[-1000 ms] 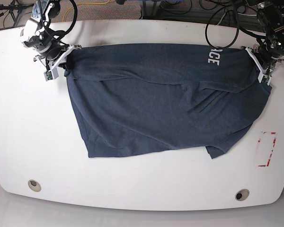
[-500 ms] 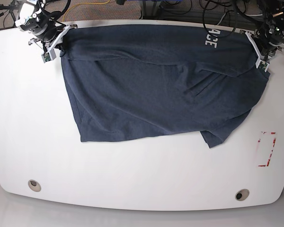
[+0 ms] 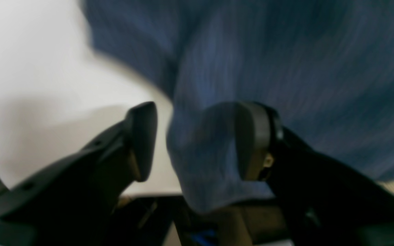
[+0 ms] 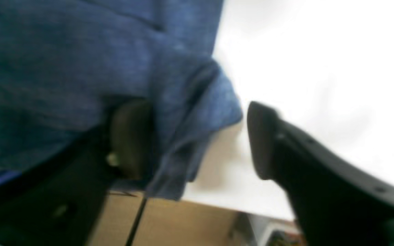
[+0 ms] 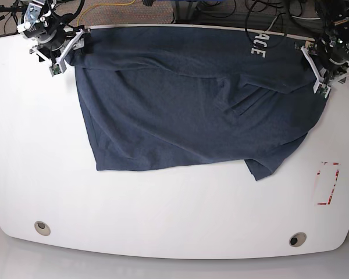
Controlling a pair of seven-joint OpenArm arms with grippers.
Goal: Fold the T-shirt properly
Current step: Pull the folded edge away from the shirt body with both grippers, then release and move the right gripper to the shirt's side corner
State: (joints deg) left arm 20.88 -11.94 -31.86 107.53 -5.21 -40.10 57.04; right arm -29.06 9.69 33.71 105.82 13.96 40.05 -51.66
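Navy heathered cloth, the T-shirt (image 5: pixel 192 99), lies spread across the upper middle of the white desk (image 5: pixel 163 203), its top edge along the desk's far rim, white letters (image 5: pixel 257 43) at upper right. The left tool (image 3: pixel 190 140), upper right in the base view, stands wide with a cloth corner between its parted jaws. The right tool (image 4: pixel 197 136), upper left, also gapes, with cloth against one jaw.
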